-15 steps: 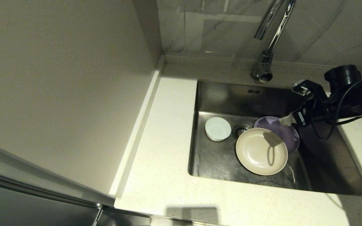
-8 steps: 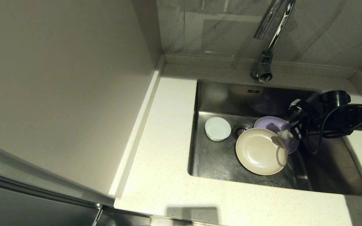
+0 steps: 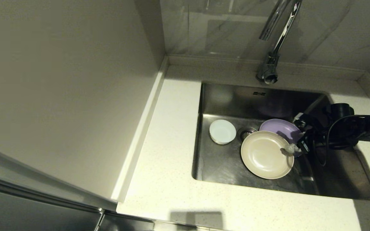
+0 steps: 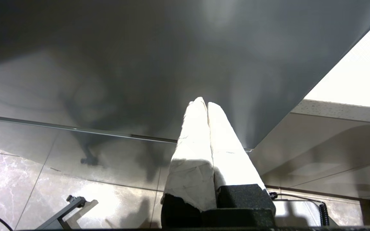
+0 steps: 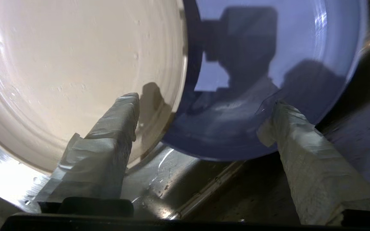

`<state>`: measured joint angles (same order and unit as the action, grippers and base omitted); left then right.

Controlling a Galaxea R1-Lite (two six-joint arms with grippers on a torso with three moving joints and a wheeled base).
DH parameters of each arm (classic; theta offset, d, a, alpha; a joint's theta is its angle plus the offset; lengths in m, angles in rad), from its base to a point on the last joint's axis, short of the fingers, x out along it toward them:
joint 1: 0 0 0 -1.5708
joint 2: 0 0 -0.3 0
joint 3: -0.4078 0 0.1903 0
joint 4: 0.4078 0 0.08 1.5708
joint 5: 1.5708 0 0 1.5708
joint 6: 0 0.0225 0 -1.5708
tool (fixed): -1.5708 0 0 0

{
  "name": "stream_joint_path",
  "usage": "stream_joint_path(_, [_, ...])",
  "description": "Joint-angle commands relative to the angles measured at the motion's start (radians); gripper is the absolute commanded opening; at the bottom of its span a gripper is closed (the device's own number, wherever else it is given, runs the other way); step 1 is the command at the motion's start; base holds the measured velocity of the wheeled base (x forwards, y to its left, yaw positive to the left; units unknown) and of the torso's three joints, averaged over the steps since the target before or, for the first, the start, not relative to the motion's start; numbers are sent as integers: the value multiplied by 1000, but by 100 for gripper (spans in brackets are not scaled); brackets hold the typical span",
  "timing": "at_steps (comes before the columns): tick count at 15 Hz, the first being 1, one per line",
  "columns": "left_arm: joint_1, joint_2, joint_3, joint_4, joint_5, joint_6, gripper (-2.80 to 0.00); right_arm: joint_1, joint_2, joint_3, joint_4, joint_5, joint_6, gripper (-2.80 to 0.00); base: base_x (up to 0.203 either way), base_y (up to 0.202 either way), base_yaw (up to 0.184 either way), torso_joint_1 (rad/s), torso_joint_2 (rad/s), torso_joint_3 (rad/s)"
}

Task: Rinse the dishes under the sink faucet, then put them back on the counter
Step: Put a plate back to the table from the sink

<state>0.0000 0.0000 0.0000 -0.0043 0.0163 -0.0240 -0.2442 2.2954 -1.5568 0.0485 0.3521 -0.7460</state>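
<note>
- While hanging low inside the sink, right gripper sits with taped fingers spread wide apart, nothing pinched between them.
- Reaches in from the right side of the basin; one fingertip pokes over the right rim of the beige plate, the other lies over by the lilac plate.
- From the right wrist view: one finger over the cream plate's inner slope, the other at the edge of the purple one, both rims sitting in the gap between the fingers. Can't tell if either tip actually touches.
- Beige plate lies flat on the sink floor, overlapping the near edge of the lilac plate, which peeks out behind it and to the right.
- Small white bowl rests on the sink floor too, off to the left, just across the drain strainer from the plates. Well apart from the gripper.
- Sink looks wet, streaks and droplets on the steel.
- Faucet stands behind the basin's back edge, spout arching forward. Can't see any water running.
- Counter wraps round the sink, no dishes on it.
- Left gripper parked out of the way, below counter level, fingers pressed together, holding nothing.
</note>
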Motion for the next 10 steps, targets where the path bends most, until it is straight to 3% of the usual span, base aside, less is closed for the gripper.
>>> stream_joint_path(1, [0, -2, 0, 0, 1, -1, -280, 2, 19, 1, -1, 1, -6, 0, 0, 0, 0, 0, 0, 0])
stream_joint_path(10, [0, -2, 0, 0, 1, -1, -280, 22, 59, -6, -7, 2, -4, 0, 0, 0, 0, 0, 0, 0])
